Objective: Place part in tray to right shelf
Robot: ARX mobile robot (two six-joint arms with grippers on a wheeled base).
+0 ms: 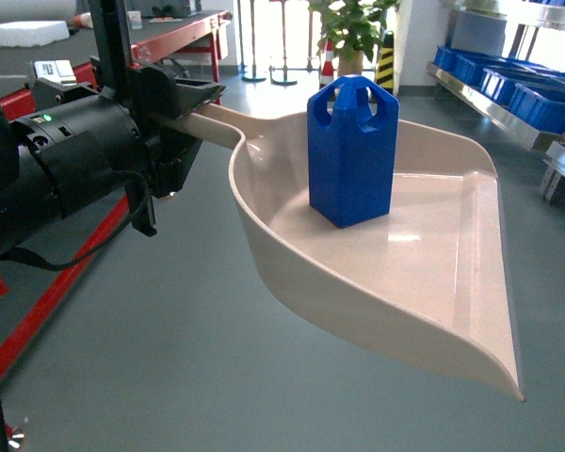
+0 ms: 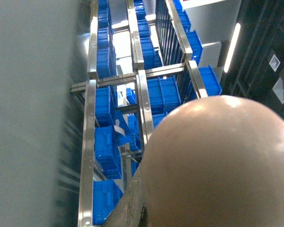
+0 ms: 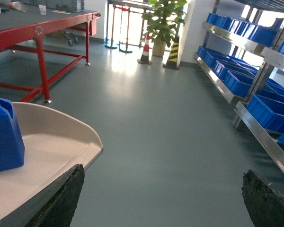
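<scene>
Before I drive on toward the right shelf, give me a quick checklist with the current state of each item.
1. Part upright in the tray: ok, standing near the back wall.
2. Left tool clamped on the tray handle: ok by the head view, though its fingers are partly hidden.
3. Tray level: cannot tell; front lip looks slightly lower.
4. Right tool free: ok, open and empty.
5. Floor toward the right shelf: ok, no obstacle visible.
6. Free spot on the shelf: cannot tell; blue crates fill the visible rows.
</scene>
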